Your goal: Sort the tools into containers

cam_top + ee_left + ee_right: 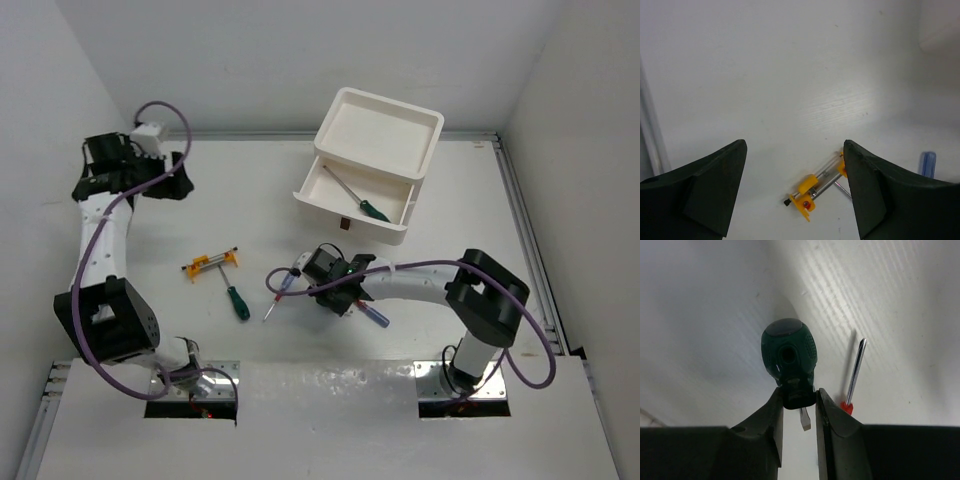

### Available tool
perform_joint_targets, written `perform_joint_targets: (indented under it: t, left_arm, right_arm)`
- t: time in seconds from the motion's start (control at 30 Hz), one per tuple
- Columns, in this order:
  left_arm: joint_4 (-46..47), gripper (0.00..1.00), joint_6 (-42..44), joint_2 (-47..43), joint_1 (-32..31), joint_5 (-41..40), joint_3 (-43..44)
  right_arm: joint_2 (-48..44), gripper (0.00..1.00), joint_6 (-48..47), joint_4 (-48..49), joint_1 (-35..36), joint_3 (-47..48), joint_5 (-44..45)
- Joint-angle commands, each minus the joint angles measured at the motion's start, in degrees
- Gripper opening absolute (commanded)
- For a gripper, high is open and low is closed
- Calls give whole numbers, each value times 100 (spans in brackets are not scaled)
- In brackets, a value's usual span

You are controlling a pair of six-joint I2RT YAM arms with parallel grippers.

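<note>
Right end effector [799, 397] is pinching a dark green screwdriver [788, 352], so I reckon next I swing it over the open drawer [380, 232].

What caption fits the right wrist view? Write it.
Right gripper clamps stubby dark green screwdriver; thin red-handled screwdriver lies nearby.

Tabletop [260, 215] looks open between right end effector [798, 397] and drawer [375, 232]; red screwdriver [856, 370] lies close alongside.

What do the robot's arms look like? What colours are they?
The left arm and right arm are white tubes with chunky black joints. A purple cable loops along each. The fingers are dark wedges.
</note>
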Motion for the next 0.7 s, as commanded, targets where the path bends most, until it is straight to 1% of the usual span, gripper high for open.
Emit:
perform_joint_targets:
  t: [0.0,0.07,0.1,0.13,0.17,0.2,0.23,0.27,0.37,0.4,0.43,0.47,0.53,0.57,0.6,0.63,0.67]
  left_arm:
    - [-257,75,1058,-168,-618,216,-293]
    - [-187,74,1313,-204,-654,497,-408]
    - [-213,73,1445,-195,-698,584,-443]
    - [-413,73,1872,-195,-715,716,-461]
    - [-546,72,2103,-204,-785,769,-470]
    - [-800,72,2601,-213,-812,805,-488]
    - [-924,71,2858,-230,-838,910,-514]
    - [-1151,71,3348,-274,-882,998,-566]
    - [-1539,70,4159,-371,-1014,1323,-724]
    - [-1828,70,4727,-388,-1075,1385,-751]
    - [-1961,70,5011,-441,-1146,1394,-778]
    - [-2197,70,5432,-467,-1312,1377,-821]
    - [-2366,71,5777,-537,-1610,1271,-874]
    - [-2488,71,6144,-573,-1716,1201,-979]
    - [-2533,71,6357,-616,-1831,1027,-1050]
    - [-2551,71,6568,-721,-2128,920,-1137]
    - [-2560,72,6953,-783,-2252,650,-1347]
  right_arm:
    - [-656,0,-544,-462,161,293,-256]
    - [-886,0,-817,-726,258,696,-563]
    - [-1122,0,-861,-963,267,1107,-703]
    - [-1246,0,-948,-1043,267,1329,-974]
    - [-1369,0,-967,-1088,267,1575,-1020]
    - [-1579,0,-967,-1166,258,2064,-1003]
    - [-1651,0,-1245,-1176,206,2295,-786]
    - [-1695,0,-1335,-1254,-47,2768,-644]
    - [-1494,0,-1485,-1614,-829,3578,-783]
    - [-1311,0,-1668,-1702,-1179,3711,-688]
    - [-1204,0,-1801,-1799,-1313,3826,-321]
    - [-1099,0,-1959,-2035,-1393,4045,-196]
    - [-739,0,-2258,-2291,-1630,4222,-28]
    - [-624,0,-2329,-2545,-1805,4353,-2]
    - [-519,0,-2425,-2669,-1877,4389,-1]
    - [-370,0,-2469,-2766,-1947,4398,25]
    - [-325,0,-2539,-2863,-2043,4381,103]
